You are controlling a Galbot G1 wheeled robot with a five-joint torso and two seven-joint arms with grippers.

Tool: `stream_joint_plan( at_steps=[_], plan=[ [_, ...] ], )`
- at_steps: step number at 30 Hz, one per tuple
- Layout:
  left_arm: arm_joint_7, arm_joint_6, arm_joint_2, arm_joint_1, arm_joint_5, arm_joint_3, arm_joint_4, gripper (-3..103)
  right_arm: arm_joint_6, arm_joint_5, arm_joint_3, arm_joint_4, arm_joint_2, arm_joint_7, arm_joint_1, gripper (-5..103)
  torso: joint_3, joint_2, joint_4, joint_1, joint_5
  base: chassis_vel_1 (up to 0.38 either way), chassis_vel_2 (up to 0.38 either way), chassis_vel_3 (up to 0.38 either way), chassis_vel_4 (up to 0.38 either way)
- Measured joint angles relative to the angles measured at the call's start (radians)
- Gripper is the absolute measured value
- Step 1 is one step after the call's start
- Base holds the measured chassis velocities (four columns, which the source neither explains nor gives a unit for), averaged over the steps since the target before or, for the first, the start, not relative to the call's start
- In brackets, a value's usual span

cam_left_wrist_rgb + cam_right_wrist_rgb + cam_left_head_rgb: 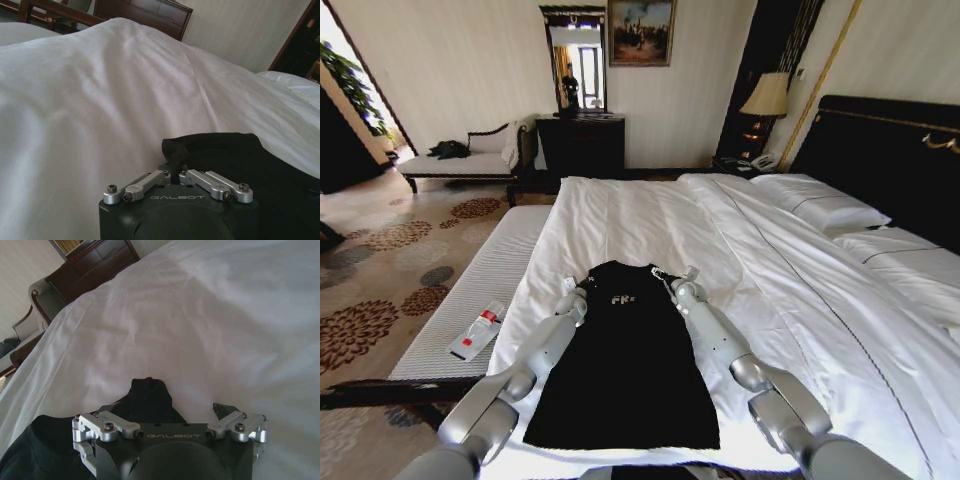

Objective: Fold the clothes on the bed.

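- Fingers of the left gripper [177,171] are pressed together, pinching a raised fold of the black short-sleeved T-shirt [625,360] at its shoulder corner.
- Fingers of the right gripper [170,412] stand spread wide apart, a dark fingertip [220,410] showing at one side; a peak of the shirt's black fabric lies between them, just ahead of the gripper body, and I cannot tell whether they touch it.
- From the head camera, the left gripper [574,297] and right gripper [683,285] sit at the shirt's two upper corners, beside the collar end with its white lettering.
- Behind the fingers the shirt runs back flat between the two forearms, sleeves tucked inward so it forms a narrow panel.
- Beneath shirt and fingers lies the white duvet of the large bed [790,300], with white pillows and a dark headboard off beyond the right gripper.
- Beyond the left gripper, a small white-and-red packet [477,333] rests on the pale bench alongside the bed.
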Motion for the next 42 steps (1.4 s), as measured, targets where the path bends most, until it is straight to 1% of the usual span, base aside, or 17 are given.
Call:
stream_joint_plan(
  at_steps=[4,6,9,11,12,13,15,16,17,19,20,22,24,25,28,31,42],
  plan=[
    [0.001,0.0,0.0,0.0,0.0,0.0,0.0,2,-0.006,-0.004,-0.001,-0.022,0.011,0.007,0.013,101,0.0,0.0,0.0,0.0,-0.0002,0.0,0.0,0.0,0.0],
    [0.001,0.0,0.0,0.0,0.0,0.001,-0.001,2,-0.009,-0.006,-0.001,-0.03,0.015,0.011,0.017,97,0.0,0.0,0.0001,0.0,-0.0001,0.0,0.0,0.0,0.0],
    [0.001,0.0,0.0,0.0,0.001,0.001,-0.002,2,-0.012,-0.011,-0.001,-0.039,0.016,0.016,0.024,82,0.0,0.0,0.0,0.0,-0.0001,0.0,0.0,0.0,0.0],
    [0.001,0.0,0.0,0.0,0.001,0.001,-0.002,2,-0.013,-0.011,-0.001,-0.039,0.016,0.016,0.024,82,0.0,0.0,0.0,0.0,-0.0001,0.0,0.0,0.0,0.0],
    [0.001,0.0,0.0,0.0,0.002,0.001,-0.002,2,-0.015,-0.011,-0.001,-0.04,0.016,0.018,0.025,71,0.0,0.0,-0.0001,0.0,-0.0001,0.0,0.0,0.0,0.0],
    [0.001,-0.001,0.0,0.001,0.004,0.001,-0.002,2,-0.016,-0.011,-0.003,-0.04,0.015,0.019,0.026,65,0.0,0.0,-0.0001,0.0,-0.0001,0.0,0.0,0.0,0.0],
    [0.001,-0.002,0.0,0.003,0.005,0.001,-0.002,2,-0.016,-0.011,-0.005,-0.039,0.015,0.02,0.026,65,0.0,0.0,-0.0001,0.0,-0.0001,0.0,0.0,0.0,0.0],
    [0.001,-0.002,0.0,0.004,0.005,0.001,-0.003,2,-0.017,-0.011,-0.008,-0.037,0.015,0.021,0.026,54,0.0,0.0,-0.0001,0.0,-0.0001,0.0,0.0,0.0,0.0],
    [0.001,-0.003,0.0,0.005,0.005,0.001,-0.004,2,-0.018,-0.011,-0.009,-0.036,0.014,0.021,0.026,54,0.0,0.0,0.0,0.0,-0.0001,0.0,0.0,0.0,0.0],
    [0.001,-0.003,0.001,0.005,0.006,0.001,-0.004,2,-0.02,-0.012,-0.011,-0.035,0.014,0.022,0.026,44,0.0,0.0,0.0,0.0,-0.0001,0.0,0.0,0.0,0.0],
    [0.001,-0.003,0.001,0.005,0.006,0.001,-0.004,2,-0.02,-0.012,-0.011,-0.035,0.014,0.022,0.026,44,0.0,0.0,0.0,0.0,-0.0001,0.0,0.0,0.0,0.0],
    [0.001,-0.003,0.001,0.006,0.006,-0.001,-0.004,2,-0.02,-0.015,-0.015,-0.035,0.014,0.023,0.026,33,0.0,0.0,-0.0001,0.0,-0.0001,0.0,0.0,0.0,0.0],
    [0.002,-0.003,0.002,0.006,0.006,-0.001,-0.004,2,-0.02,-0.016,-0.016,-0.034,0.014,0.024,0.026,33,0.0,0.0,0.0,0.0,-0.0001,0.0,0.0,0.0,0.0],
    [0.002,-0.003,0.002,0.007,0.006,-0.001,-0.005,2,-0.02,-0.017,-0.017,-0.032,0.014,0.025,0.023,22,0.0,0.0,0.0,0.0,-0.0001,0.0,0.0,0.0,0.0],
    [0.002,-0.004,0.003,0.009,0.006,-0.001,-0.008,2,-0.02,-0.018,-0.019,-0.025,0.012,0.027,0.02,17,0.0,0.0,0.0,0.0,0.0,0.0,0.0,0.0,0.0],
    [0.002,-0.005,0.008,0.011,0.007,-0.001,-0.014,2,-0.022,-0.02,-0.024,-0.006,0.004,0.033,0.012,3,0.0,0.0,0.0,0.0,0.0,0.0,0.0,0.0,0.0],
    [0.019,-0.035,0.035,0.017,0.015,-0.006,-0.05,2,-0.019,-0.051,-0.024,0.051,-0.018,0.06,-0.009,1,0.0,0.0,0.0,0.0,-0.0001,0.0,0.0,0.0,0.0]
  ],
)
